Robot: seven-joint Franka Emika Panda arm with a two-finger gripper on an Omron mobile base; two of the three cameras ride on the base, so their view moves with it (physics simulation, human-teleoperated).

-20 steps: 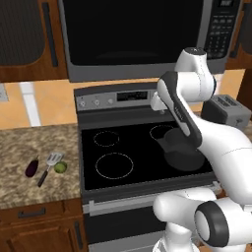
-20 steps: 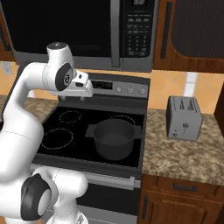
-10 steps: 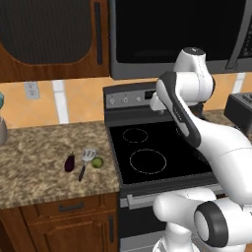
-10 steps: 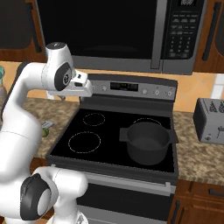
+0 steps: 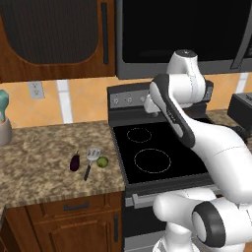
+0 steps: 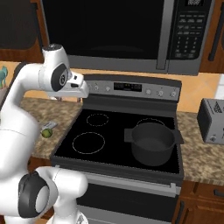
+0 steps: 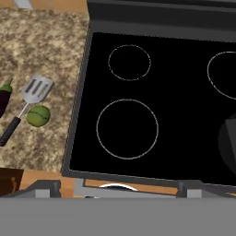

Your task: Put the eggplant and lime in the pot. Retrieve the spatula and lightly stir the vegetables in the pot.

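The dark purple eggplant (image 5: 75, 162), the spatula (image 5: 91, 160) with its slotted silver head, and the green lime (image 5: 102, 161) lie side by side on the granite counter left of the stove. The hand view looks down on them at its left: eggplant (image 7: 4, 99), spatula (image 7: 36, 91), lime (image 7: 38, 116). On the front right burner stands the dark pot (image 6: 153, 142), with nothing inside it. My gripper (image 5: 150, 104) hangs high over the stove's left burners, open, its fingertips (image 7: 46, 188) wide apart and nothing between them. In the right base view the gripper (image 6: 81, 91) sits to the right of the lime (image 6: 46, 132).
A microwave (image 6: 131, 35) hangs low over the stove (image 5: 147, 157). A toaster (image 6: 212, 120) stands on the right counter. A pale jar (image 5: 4, 133) with a teal thing in it sits at the far left of the counter.
The base has driven left, so the whole scene slid right in the views and the counter with the eggplant, spatula and lime came nearer the middle. The arm's pose looks the same.
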